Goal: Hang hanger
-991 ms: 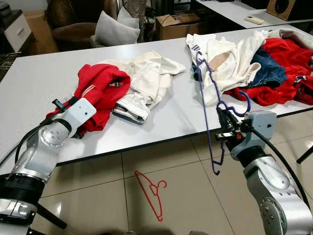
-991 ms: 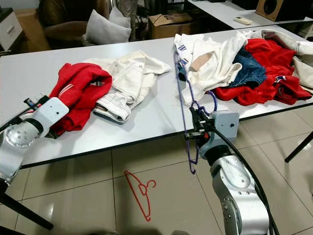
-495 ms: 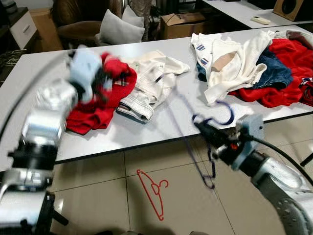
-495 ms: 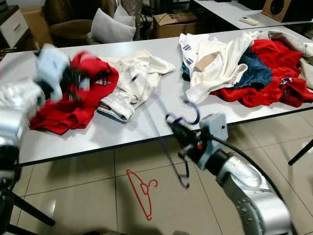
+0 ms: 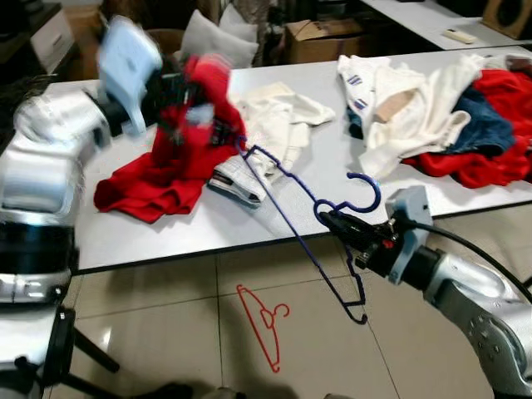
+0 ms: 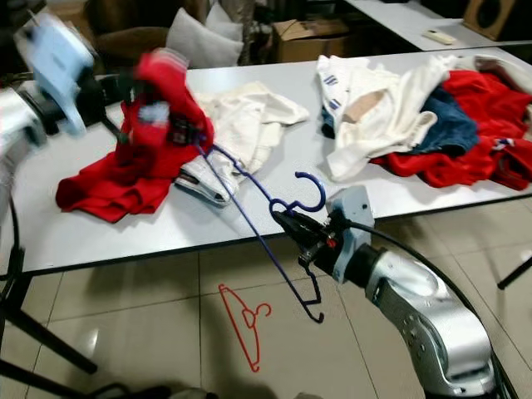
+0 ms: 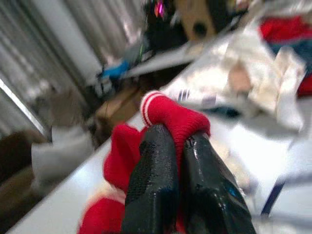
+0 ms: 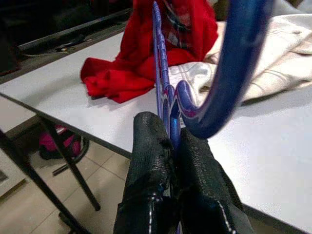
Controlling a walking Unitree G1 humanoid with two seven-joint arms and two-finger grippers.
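Even, fairly bright indoor light falls from above; the pale desk [image 5: 274,220] shines softly and the tiled floor [image 5: 166,332] carries faint glare. Motion blur smears the left hand [image 5: 179,108] and the red garment [image 5: 183,141] it lifts. The left wrist view is blurred beyond its fingers [image 7: 151,185], while the right wrist view's background stays reasonably sharp.

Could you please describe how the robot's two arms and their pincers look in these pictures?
Both arms are silver metal with rounded joints and pale grey boxy wrist housings. A black cable runs along each arm. The left pincer and right pincer each have two long black textured fingers.
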